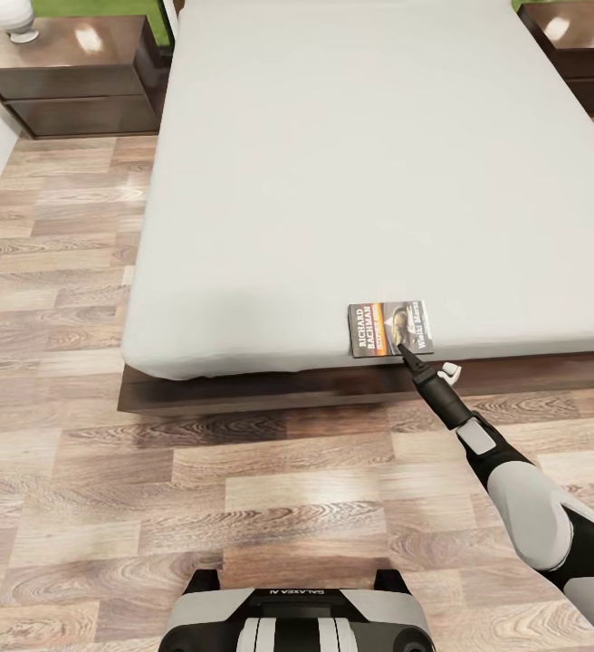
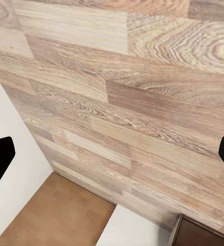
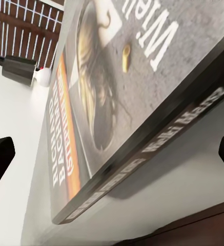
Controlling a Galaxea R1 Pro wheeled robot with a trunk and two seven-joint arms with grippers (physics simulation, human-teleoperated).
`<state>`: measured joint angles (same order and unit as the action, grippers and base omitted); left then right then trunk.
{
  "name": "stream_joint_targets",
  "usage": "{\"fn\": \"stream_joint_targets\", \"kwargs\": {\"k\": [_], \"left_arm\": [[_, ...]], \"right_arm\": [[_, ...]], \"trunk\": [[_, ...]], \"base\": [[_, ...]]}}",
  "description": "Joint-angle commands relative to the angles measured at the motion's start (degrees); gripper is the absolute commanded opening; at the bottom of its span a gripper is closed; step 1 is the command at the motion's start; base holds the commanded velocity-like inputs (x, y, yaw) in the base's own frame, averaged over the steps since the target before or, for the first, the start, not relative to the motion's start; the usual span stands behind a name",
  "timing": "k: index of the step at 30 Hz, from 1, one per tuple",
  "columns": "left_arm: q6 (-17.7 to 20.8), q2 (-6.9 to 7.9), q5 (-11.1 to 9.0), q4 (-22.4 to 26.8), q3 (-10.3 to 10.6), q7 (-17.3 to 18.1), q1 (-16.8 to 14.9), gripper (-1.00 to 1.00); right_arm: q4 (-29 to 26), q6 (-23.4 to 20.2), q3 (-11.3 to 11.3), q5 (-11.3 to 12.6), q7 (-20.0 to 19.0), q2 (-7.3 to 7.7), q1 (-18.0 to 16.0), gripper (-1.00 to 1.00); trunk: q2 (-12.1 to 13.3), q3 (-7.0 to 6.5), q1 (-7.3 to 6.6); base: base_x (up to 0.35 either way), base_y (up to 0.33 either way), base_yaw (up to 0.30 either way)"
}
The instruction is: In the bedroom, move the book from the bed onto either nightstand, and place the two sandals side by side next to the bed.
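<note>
I see bright, even light; white glare on nightstand (image 1: pixel 71 41) tops; soft shadow under book (image 3: pixel 142 102); renders sharp.

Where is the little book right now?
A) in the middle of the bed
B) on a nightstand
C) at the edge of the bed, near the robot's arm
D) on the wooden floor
C: the book lies on the bed at its near edge, with the right gripper reaching up to it.

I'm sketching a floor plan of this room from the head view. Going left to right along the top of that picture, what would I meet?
White lamp base on the left nightstand → the bed → the right nightstand.
</note>
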<state>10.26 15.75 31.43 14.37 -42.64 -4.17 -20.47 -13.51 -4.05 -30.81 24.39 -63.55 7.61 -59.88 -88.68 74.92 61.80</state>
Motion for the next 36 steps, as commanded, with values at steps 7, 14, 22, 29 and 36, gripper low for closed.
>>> {"fn": "stream_joint_targets", "kwargs": {"k": [7,14,22,29,36], "left_arm": [[0.20,-0.02,0.21,0.05,-0.16,-0.05,-0.04,1.00],[0.20,-0.02,0.21,0.05,-0.16,-0.05,-0.04,1.00],[0.20,-0.02,0.21,0.05,-0.10,-0.03,-0.04,1.00],[0.20,-0.02,0.28,0.05,-0.08,-0.05,-0.03,1.00],[0.20,-0.02,0.29,0.05,-0.07,-0.05,-0.03,1.00]], "right_arm": [[0.09,-0.43,0.13,0.49,-0.16,0.03,-0.05,1.00],[0.10,-0.43,0.14,0.49,0.50,0.03,-0.03,1.00],[0.13,-0.43,0.14,0.49,0.82,0.03,-0.03,1.00],[0.11,-0.43,0.14,0.49,0.89,0.09,-0.05,1.00],[0.10,-0.43,0.14,0.49,0.95,0.12,-0.02,1.00]], "trunk": [[-0.01,0.02,0.00],[-0.01,0.02,0.00],[-0.01,0.02,0.00],[-0.01,0.02,0.00],[-0.01,0.02,0.00]], "base": [[0.000,0.000,0.000],[0.000,0.000,0.000],[0.000,0.000,0.000],[0.000,0.000,0.000],[0.000,0.000,0.000]]}}
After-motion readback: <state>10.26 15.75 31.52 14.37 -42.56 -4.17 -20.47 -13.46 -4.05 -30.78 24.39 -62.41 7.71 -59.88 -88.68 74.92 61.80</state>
